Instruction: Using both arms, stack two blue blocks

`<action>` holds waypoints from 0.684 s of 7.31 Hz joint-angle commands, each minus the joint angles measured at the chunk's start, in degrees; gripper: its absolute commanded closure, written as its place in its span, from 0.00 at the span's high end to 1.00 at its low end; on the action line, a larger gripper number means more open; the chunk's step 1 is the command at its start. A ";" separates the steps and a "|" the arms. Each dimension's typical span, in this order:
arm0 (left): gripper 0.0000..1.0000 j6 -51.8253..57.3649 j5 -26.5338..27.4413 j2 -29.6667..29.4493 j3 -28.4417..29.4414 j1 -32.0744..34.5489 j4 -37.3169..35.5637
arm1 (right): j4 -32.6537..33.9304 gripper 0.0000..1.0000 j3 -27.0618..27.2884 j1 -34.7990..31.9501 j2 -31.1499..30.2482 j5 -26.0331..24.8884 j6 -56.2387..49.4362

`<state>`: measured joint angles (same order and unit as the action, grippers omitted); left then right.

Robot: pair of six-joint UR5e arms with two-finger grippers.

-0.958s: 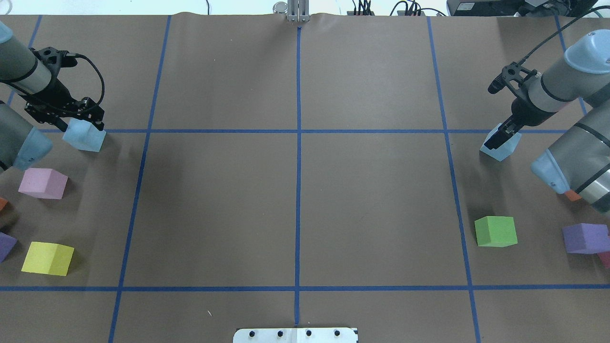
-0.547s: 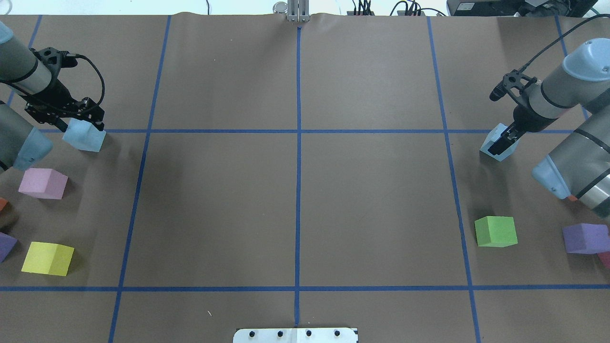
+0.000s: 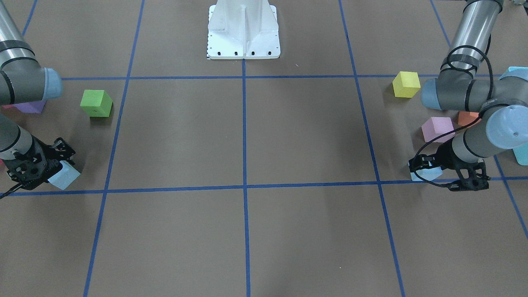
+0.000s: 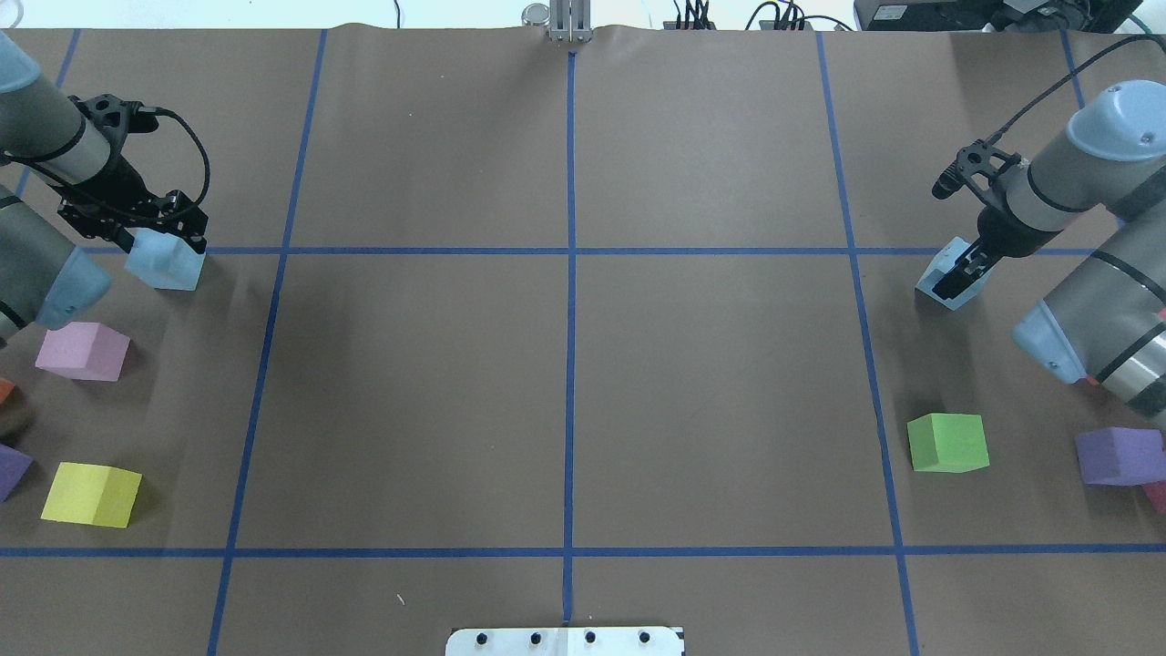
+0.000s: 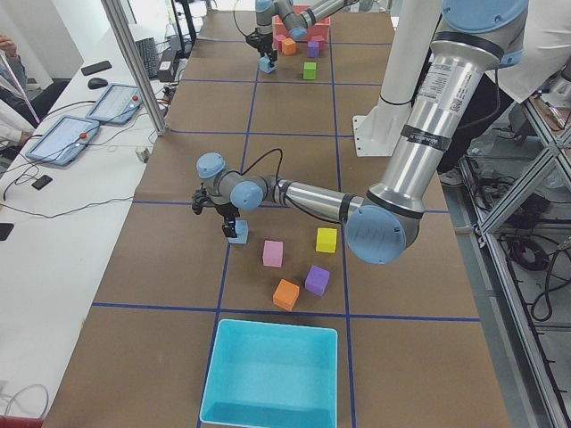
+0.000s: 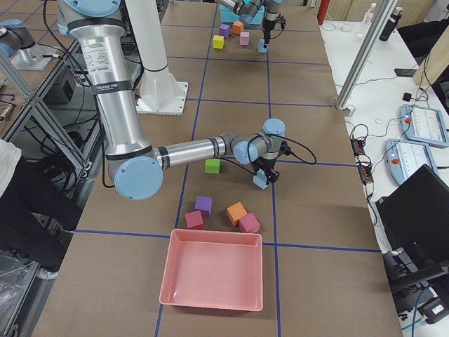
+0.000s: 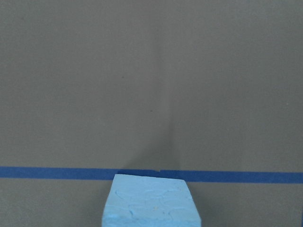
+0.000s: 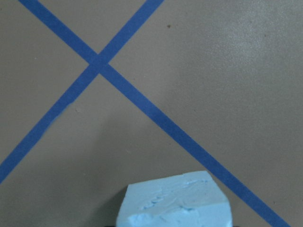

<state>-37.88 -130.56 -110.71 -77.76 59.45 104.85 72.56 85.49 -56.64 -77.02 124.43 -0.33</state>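
My left gripper (image 4: 164, 244) is closing on a pale blue block (image 4: 168, 271) at the table's far left, just below a blue tape line. The block fills the bottom of the left wrist view (image 7: 151, 201). My right gripper (image 4: 958, 271) is closing on the second pale blue block (image 4: 931, 281) at the far right, which is tilted. That block shows at the bottom of the right wrist view (image 8: 175, 203). In the front-facing view the left gripper's block (image 3: 427, 174) is on the right and the right gripper's block (image 3: 65, 178) on the left. Both blocks are on the table.
Near the left arm lie a pink cube (image 4: 82, 351), a yellow cube (image 4: 91, 494) and a purple cube (image 4: 11, 469). Near the right arm lie a green cube (image 4: 947, 443) and a purple cube (image 4: 1119, 456). A turquoise box (image 5: 268, 374) and a pink tray (image 6: 210, 277) stand at the table's ends.
The left gripper has shifted slightly right and away with its block. The right wrist has drawn back a little and its block has tilted and moved slightly away.
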 commanded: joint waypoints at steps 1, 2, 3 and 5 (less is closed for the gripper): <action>0.57 -0.01 0.22 -0.04 0.07 -0.12 0.00 | 0.03 0.54 0.03 0.48 0.38 -0.76 0.07; 0.47 -0.01 0.30 0.14 0.07 -0.12 0.00 | 0.03 0.44 0.03 0.57 0.21 -0.85 0.07; 0.43 -0.01 0.31 0.23 -0.02 -0.12 0.00 | 0.03 0.40 0.03 0.57 0.12 -0.94 0.15; 0.42 -0.27 0.13 0.05 -0.98 0.32 0.00 | 0.91 0.41 1.16 0.48 1.08 0.10 0.42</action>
<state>-37.94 -130.34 -110.52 -78.09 59.44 104.83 72.83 85.80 -56.09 -76.53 123.80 -0.13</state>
